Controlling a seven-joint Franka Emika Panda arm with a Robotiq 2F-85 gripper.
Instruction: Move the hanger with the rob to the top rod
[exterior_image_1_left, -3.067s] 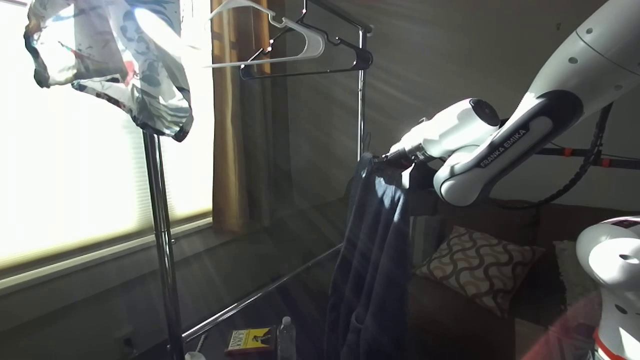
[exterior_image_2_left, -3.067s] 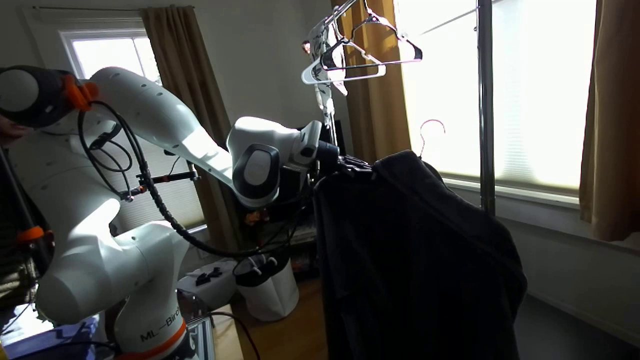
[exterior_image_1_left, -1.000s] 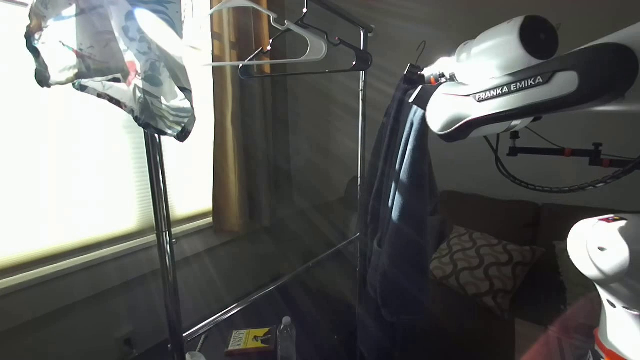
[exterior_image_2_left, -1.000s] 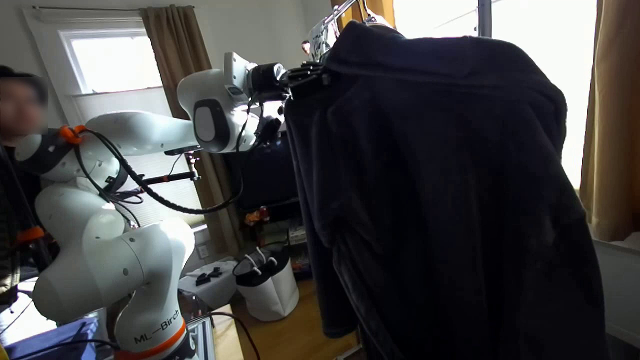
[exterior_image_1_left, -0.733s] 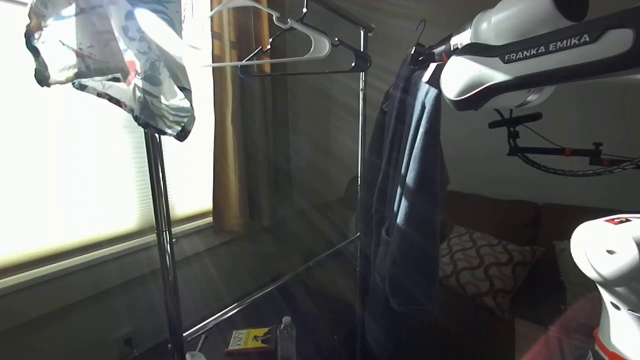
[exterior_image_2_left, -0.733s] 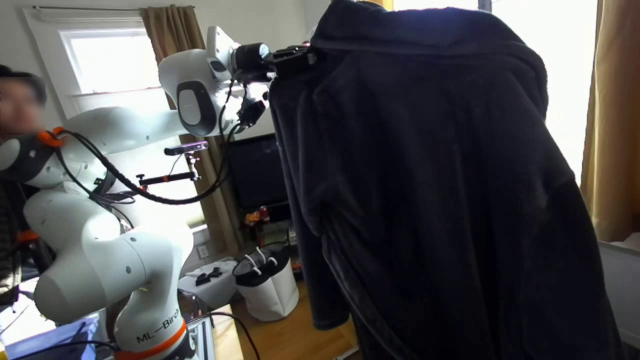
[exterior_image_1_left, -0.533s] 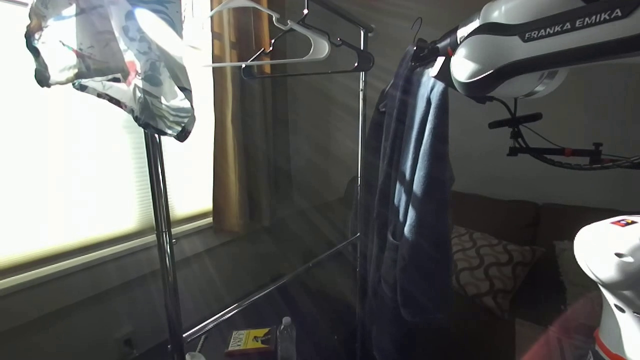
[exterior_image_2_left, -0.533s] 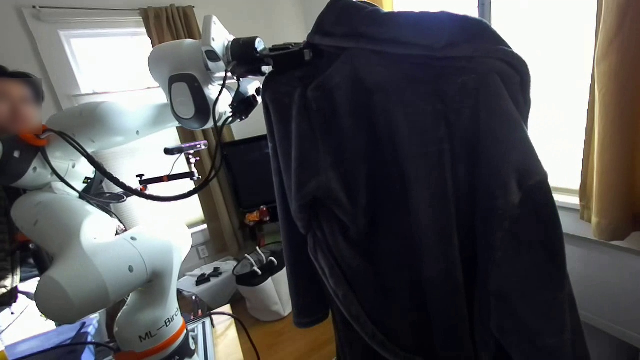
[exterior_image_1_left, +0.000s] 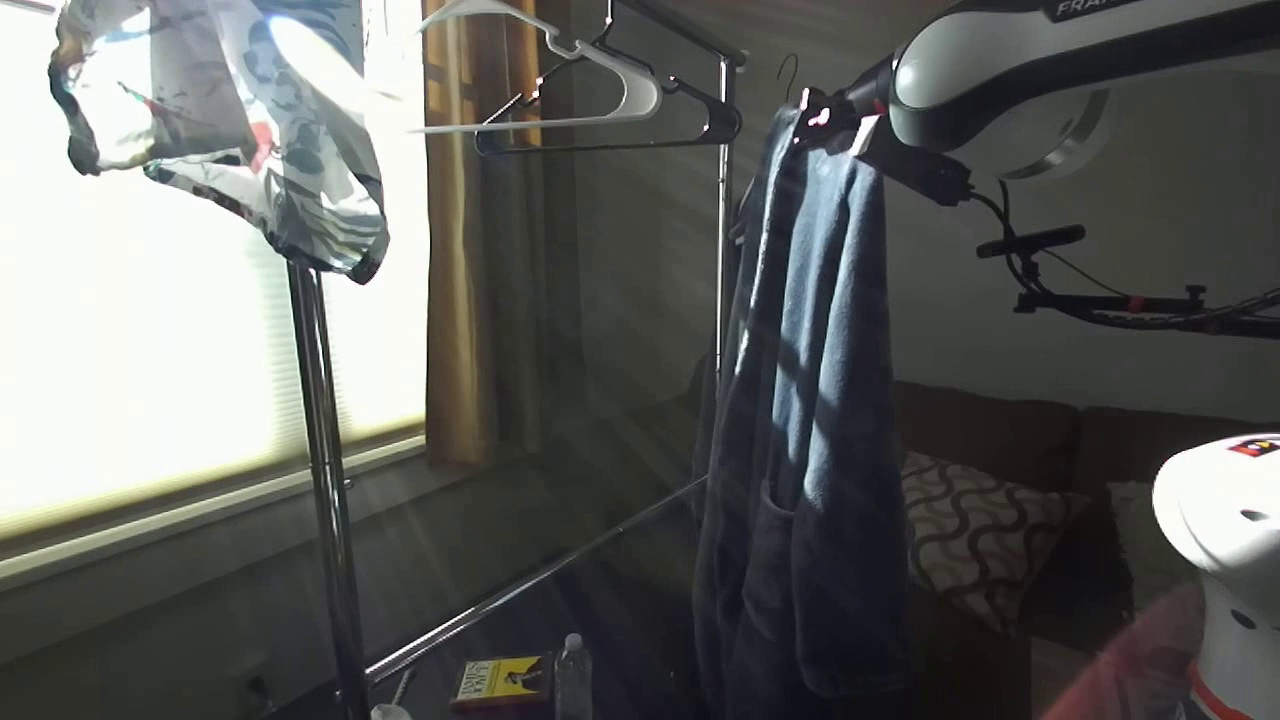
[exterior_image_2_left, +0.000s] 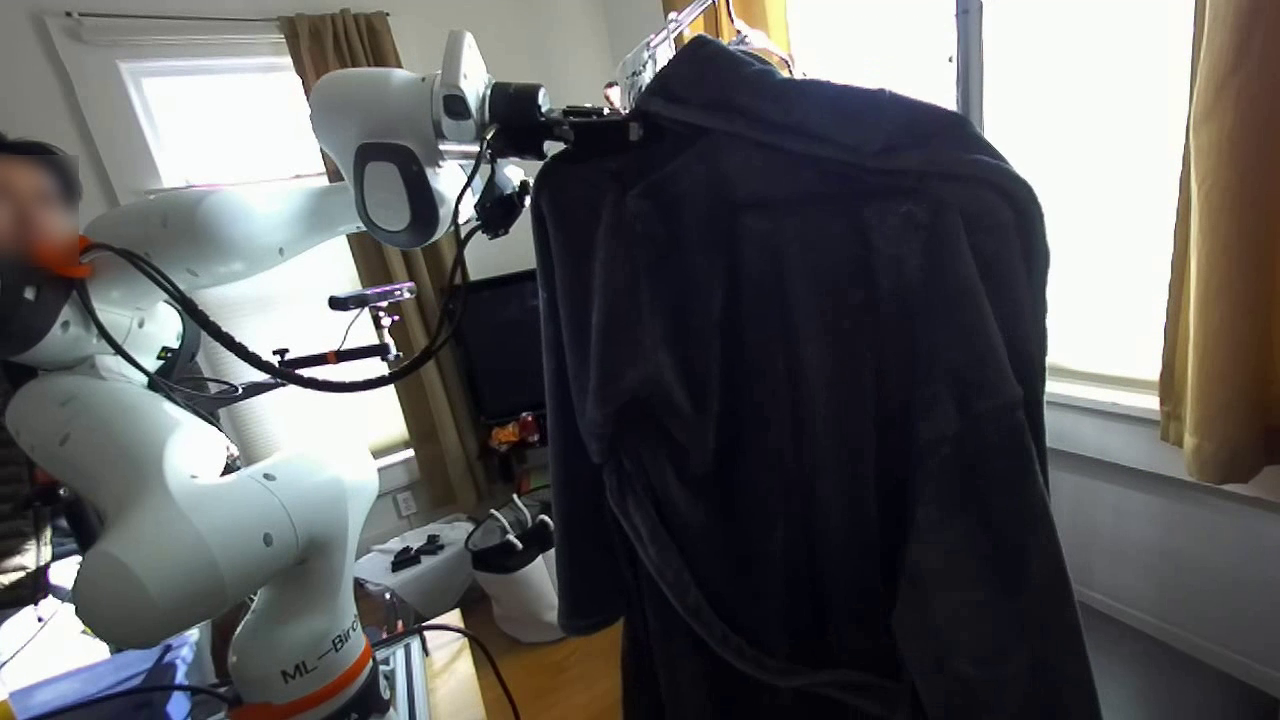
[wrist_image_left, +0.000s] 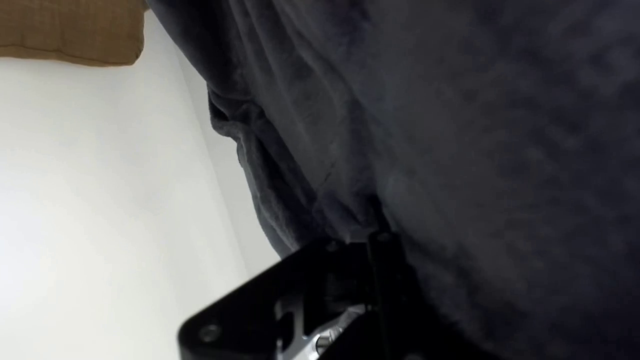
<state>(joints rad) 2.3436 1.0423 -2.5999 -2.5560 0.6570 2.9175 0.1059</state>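
Hanger (exterior_image_1_left: 792, 80) plus robe (exterior_image_1_left: 800, 430): mid-air, top right of frame in an exterior view, hook pointing up and free. Change: three seconds ago the load hung around mid-frame; since then raised close to the top. Last half second: slid left and dipped a little, so the hook now shows just right of the rack upright (exterior_image_1_left: 722, 250) and the end of the top rod (exterior_image_1_left: 684, 29). Gripper (exterior_image_1_left: 812, 118) clamped tight on robe fabric right under the hook, hanger presumably pinched inside.

Meaning: lift mostly done, sideways approach looks started, hanging not yet. Likely needs slightly more height, then over the rod and down. Depth gap: can't tell. Snag risk: white hanger (exterior_image_1_left: 643, 95) and black hanger (exterior_image_1_left: 722, 122) nearby.
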